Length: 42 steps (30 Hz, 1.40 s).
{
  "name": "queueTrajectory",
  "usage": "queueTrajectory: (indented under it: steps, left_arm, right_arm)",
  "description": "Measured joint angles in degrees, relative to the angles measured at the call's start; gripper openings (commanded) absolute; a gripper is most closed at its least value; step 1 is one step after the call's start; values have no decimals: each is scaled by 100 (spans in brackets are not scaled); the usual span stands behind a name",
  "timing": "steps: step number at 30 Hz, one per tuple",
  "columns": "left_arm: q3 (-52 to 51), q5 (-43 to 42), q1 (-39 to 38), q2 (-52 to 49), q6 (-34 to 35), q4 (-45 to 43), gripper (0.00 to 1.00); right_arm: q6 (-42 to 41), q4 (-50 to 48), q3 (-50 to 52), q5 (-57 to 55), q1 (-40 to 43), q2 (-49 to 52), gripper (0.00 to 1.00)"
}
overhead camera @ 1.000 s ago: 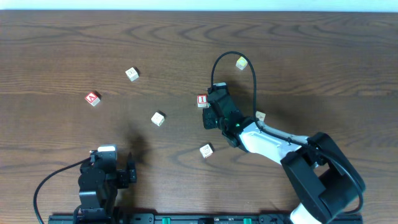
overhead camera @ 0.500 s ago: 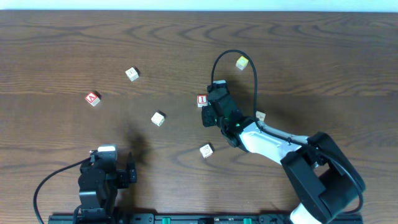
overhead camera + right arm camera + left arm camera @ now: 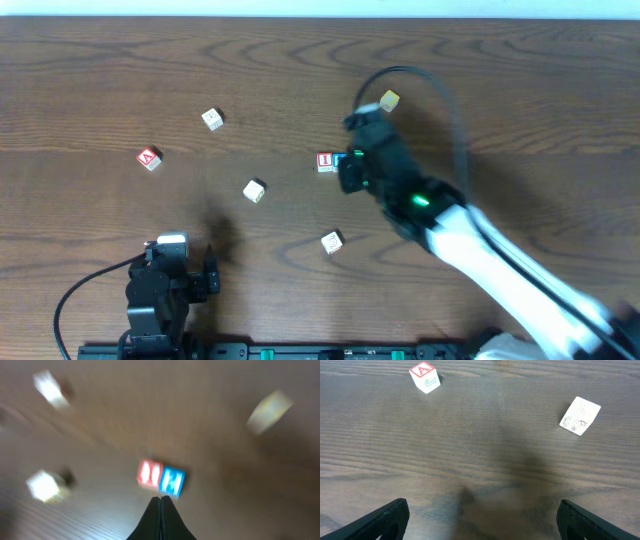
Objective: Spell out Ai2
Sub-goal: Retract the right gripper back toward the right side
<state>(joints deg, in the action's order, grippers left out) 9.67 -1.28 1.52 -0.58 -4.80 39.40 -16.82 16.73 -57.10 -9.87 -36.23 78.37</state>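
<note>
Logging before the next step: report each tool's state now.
Left tool: open, holding nothing.
Right tool: closed, empty; red I cube and blue 2 cube lie just beyond its tips.

A dark brown table [image 3: 100,60] with wavy wood grain filled nearly every view. A pale strip [image 3: 320,8] ran along its far edge. The light was soft and even, leaving a faint sheen and dim, blurred shadows on the wood.

On the wooden table [image 3: 100,60], a cream cube [image 3: 211,119] lies at ten o'clock and a second cream cube [image 3: 254,190] at nine. A yellow-green cube [image 3: 389,100] sits at one, a blue-trimmed white cube [image 3: 331,242] at six.
</note>
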Motion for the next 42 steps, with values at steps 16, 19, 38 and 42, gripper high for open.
queueTrajectory:
  steps: [16, 19, 38, 42]
  left_arm:
    - [0, -2, 0, 0, -2, 0, 95]
    - [0, -2, 0, 0, -2, -2, 95]
    - [0, 0, 0, 0, 0, -2, 95]
    - [0, 0, 0, 0, 0, -2, 95]
  right_arm:
    - [286, 1191, 1510, -1237, 376, -3670, 3]
    - [282, 439, 2048, -1287, 632, -3541, 76]
    - [330, -7, 2232, -1329, 1051, -2940, 99]
    - [330, -7, 2232, -1329, 1051, -2743, 99]
